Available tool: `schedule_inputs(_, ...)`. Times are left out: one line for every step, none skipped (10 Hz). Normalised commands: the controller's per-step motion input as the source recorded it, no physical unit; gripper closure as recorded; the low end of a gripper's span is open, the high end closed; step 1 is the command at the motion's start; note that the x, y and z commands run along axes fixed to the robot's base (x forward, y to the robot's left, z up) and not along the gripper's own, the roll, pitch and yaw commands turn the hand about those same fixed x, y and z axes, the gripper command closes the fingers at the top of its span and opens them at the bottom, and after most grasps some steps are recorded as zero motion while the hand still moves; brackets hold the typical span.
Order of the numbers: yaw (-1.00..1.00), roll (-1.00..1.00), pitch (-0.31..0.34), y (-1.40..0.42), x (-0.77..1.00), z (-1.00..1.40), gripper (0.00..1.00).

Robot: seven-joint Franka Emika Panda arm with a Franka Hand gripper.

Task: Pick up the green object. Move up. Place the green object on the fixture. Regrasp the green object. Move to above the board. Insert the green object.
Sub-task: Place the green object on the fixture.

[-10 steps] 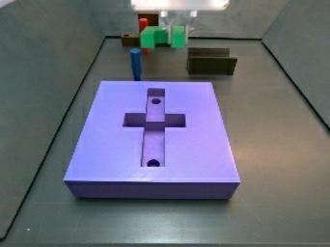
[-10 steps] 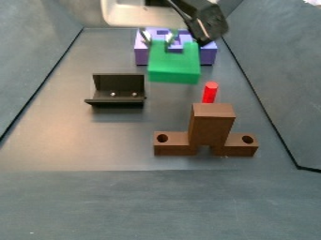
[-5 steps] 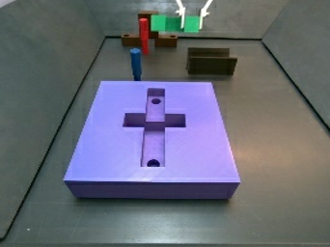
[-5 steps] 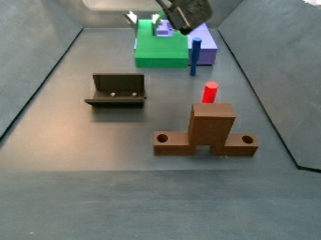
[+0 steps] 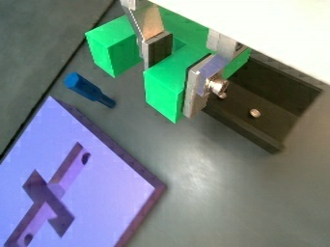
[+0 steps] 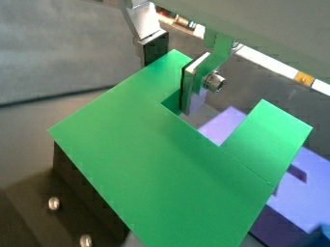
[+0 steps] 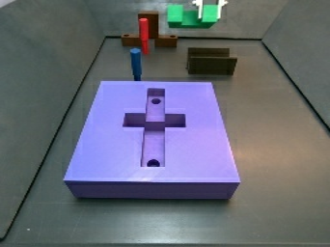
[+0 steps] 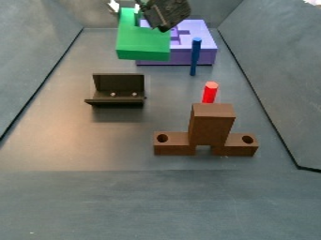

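In a wrist view your gripper (image 5: 177, 69) is clamped on one prong of the green object (image 5: 165, 89), silver plates either side of it, the block hanging clear of the desk (image 5: 219, 183). At about 3 o'clock from the block lies the fixture (image 5: 268, 106), dark and open, with nothing inside it. The board (image 5: 65, 188) shows at 7 o'clock, and the blue peg (image 5: 91, 91) at 9 o'clock.

In a wrist view from the opposite side the fingers (image 6: 198, 81) sit at the notch of the green object (image 6: 154, 154), gripping a prong; the fixture (image 6: 77, 198) peeks out under the block, so you look roughly above it.

In a side view the gripper (image 7: 203, 8) and green object (image 7: 187, 13) are high at 12 o'clock, the fixture (image 7: 211, 62) lower at 1 o'clock and well apart in height. The board (image 7: 157, 135), its cross recess bare, fills the middle.

In a side view the gripper (image 8: 148, 22) holds the green object (image 8: 141, 39) at 11 o'clock, with the fixture (image 8: 115, 91) at 9 o'clock, empty. The red peg (image 8: 211, 92) stands beside the brown base (image 8: 208, 129).

For this step, I'd judge you should centre the block over the fixture, keep it level, and lower slowly so it seats between the low walls before you release.
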Motion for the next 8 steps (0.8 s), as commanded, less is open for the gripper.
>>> schedule_inputs(-0.15, -0.57, -0.231, 0.33, 1.0, -0.08, 1.0)
schedule_inputs(-0.29, -0.34, -0.257, 0.36, 0.87, -0.3, 1.0)
schedule_inputs(-0.31, -0.26, 0.0, 0.32, 0.93, -0.47, 1.0)
schedule_inputs(-0.22, -0.22, 0.377, 0.25, 0.85, -0.45, 1.0)
schedule_inputs(-0.11, -0.26, 0.711, 0.25, 0.7, -0.36, 1.0)
schedule_inputs(-0.11, -0.3, 0.657, 0.2, 0.73, -0.28, 1.0)
schedule_inputs(-0.12, -0.35, 0.523, 0.15, 0.81, -0.15, 1.0)
schedule_inputs(-0.09, -0.48, 0.257, 0.25, 0.79, -0.12, 1.0)
